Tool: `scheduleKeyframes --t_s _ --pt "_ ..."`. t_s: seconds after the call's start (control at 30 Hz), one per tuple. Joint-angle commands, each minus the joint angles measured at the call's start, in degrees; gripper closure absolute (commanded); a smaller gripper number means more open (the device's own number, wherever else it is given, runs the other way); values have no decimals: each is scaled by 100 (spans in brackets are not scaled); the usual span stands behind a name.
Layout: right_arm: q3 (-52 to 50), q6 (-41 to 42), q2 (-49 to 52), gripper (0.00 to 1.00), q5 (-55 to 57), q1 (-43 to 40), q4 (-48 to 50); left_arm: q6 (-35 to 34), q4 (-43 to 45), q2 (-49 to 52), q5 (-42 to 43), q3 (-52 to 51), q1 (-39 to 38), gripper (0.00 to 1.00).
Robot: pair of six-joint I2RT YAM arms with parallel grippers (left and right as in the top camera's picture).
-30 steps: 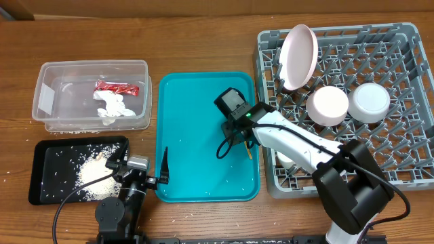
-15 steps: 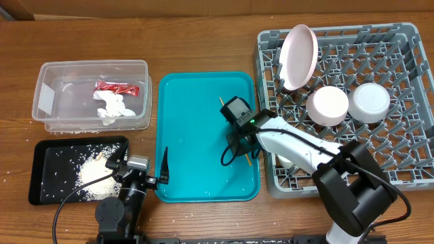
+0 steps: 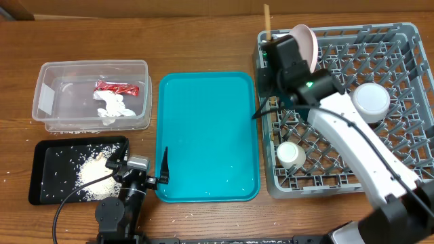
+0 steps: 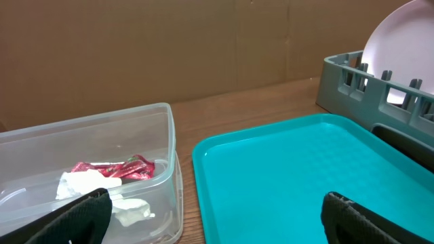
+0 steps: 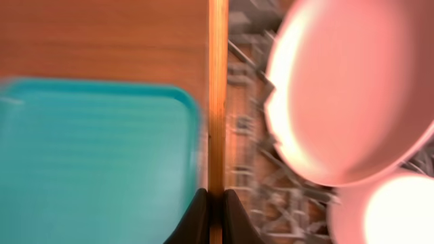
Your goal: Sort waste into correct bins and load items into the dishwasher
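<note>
My right gripper (image 3: 272, 46) is shut on a wooden chopstick (image 3: 267, 22), held above the left rim of the grey dish rack (image 3: 400, 177); the right wrist view shows the chopstick (image 5: 218, 95) pinched between my fingers (image 5: 216, 203). In the rack stand a pale-pink plate (image 3: 308, 39), a white bowl (image 3: 372, 99) and a small white cup (image 3: 291, 155). The clear tub (image 3: 47, 122) holds the red wrapper (image 3: 116, 88) and white tissue (image 3: 112, 106). The black tray (image 3: 47, 186) holds rice (image 3: 90, 174). My left gripper (image 4: 217, 220) is open and empty, well above the table near its front edge.
The teal serving tray (image 3: 207, 135) lies between the tub and the rack, with a few rice grains on it. A cable (image 3: 268, 105) hangs from my right arm over the rack's left edge.
My right gripper has lifted the chopstick off the teal tray and carried it up and right to the rack's far-left corner. The left arm has not moved.
</note>
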Motion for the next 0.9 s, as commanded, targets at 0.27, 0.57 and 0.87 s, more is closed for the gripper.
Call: scheduleKeyframes --t_s 0.27,0.57,0.87 --pt "-85 -439 442 40 -199 -129 -140 107 20 -59 28 -37 42 0" --pt "133 -402 -2151 0 -1123 74 -828 107 20 -59 28 -37 42 0" --pt "133 -592 -3700 0 -754 70 -2065 107 20 -59 28 -37 42 0"
